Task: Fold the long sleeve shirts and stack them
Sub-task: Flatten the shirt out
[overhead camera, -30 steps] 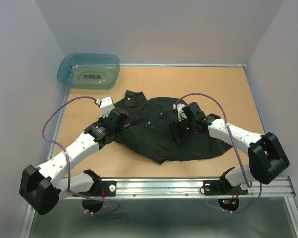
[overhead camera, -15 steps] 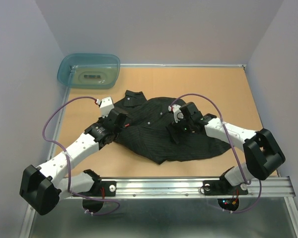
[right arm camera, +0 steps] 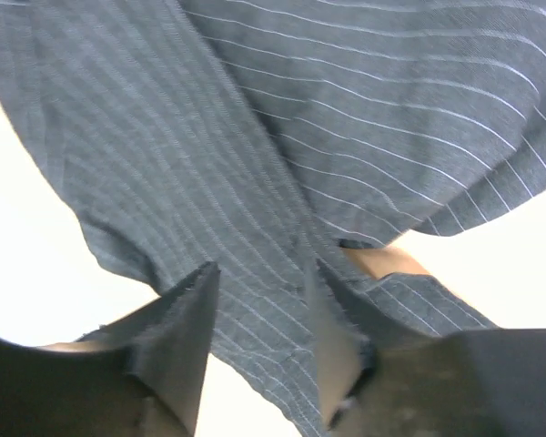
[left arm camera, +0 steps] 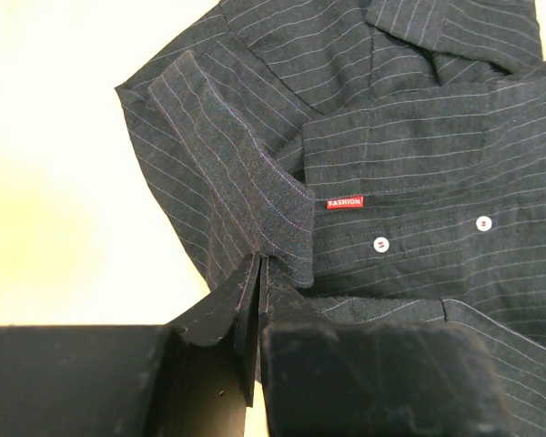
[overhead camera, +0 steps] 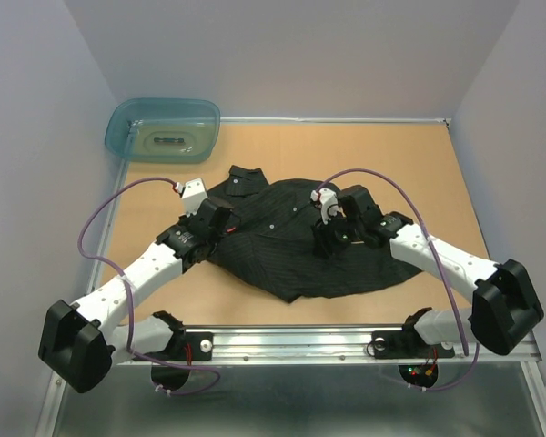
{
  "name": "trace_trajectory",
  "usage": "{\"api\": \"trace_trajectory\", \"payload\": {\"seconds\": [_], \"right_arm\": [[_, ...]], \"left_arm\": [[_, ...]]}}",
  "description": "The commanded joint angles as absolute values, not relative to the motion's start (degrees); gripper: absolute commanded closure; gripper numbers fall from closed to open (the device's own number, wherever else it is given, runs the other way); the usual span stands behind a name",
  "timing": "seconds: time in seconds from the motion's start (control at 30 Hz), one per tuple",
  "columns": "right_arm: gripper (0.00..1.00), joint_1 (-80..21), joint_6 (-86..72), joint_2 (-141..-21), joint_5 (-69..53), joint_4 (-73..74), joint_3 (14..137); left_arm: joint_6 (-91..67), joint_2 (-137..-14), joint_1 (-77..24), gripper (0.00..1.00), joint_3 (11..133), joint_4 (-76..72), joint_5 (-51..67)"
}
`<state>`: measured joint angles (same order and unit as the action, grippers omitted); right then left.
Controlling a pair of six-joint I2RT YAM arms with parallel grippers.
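Observation:
A black pinstriped long sleeve shirt (overhead camera: 287,259) lies crumpled on the tan table, collar toward the far side. Its red chest tag (left arm camera: 345,202) and pale buttons show in the left wrist view. My left gripper (overhead camera: 222,233) is at the shirt's left edge, shut on a folded strip of the cloth (left arm camera: 246,173) that runs into the gripper tips (left arm camera: 259,264). My right gripper (overhead camera: 325,244) is above the middle of the shirt. Its jaws stand apart, with no cloth between the right gripper tips (right arm camera: 264,278).
A translucent teal tub (overhead camera: 162,129) stands at the far left corner. Grey walls close off the table on the left, back and right. A metal rail (overhead camera: 346,339) with the arm bases runs along the near edge. Bare tabletop (overhead camera: 409,164) lies right of the shirt.
The right gripper has shifted slightly left over the shirt and its jaws have narrowed above the cloth; its elbow has swung out to the right. The left arm has not moved.

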<state>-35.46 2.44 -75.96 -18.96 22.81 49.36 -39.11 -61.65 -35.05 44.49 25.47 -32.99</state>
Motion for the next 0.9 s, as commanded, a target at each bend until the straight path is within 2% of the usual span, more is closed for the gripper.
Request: {"api": "trace_trajectory", "payload": {"seconds": [0.0, 0.07, 0.13, 0.37, 0.57, 0.87], "right_arm": [[0.57, -36.65, 1.58, -74.88, -23.99, 23.38, 49.13], [0.65, -37.17, 1.58, -76.37, -25.13, 23.38, 49.83], [0.65, -38.40, 1.49, -77.77, -25.05, 23.21, 50.27], [0.35, -39.99, 4.04, -82.08, -21.71, 23.20, 57.56], [0.26, -40.69, 7.64, -88.85, -21.45, 23.20, 66.88], [0.26, -40.96, 9.23, -97.91, -24.16, 23.20, 68.91]], "left_arm": [[-38.14, -62.75, -34.45, 0.88, 44.30, 24.43, -33.84], [-38.14, -63.10, -34.37, 0.88, 44.47, 24.17, -33.49], [-38.41, -63.02, -34.37, 0.88, 44.47, 24.08, -33.31], [-38.32, -61.79, -34.37, 0.88, 43.68, 23.82, -32.87], [-38.67, -60.65, -34.28, 0.88, 43.15, 24.43, -32.96], [-39.11, -60.29, -34.10, 0.88, 43.15, 24.17, -32.87]]}}
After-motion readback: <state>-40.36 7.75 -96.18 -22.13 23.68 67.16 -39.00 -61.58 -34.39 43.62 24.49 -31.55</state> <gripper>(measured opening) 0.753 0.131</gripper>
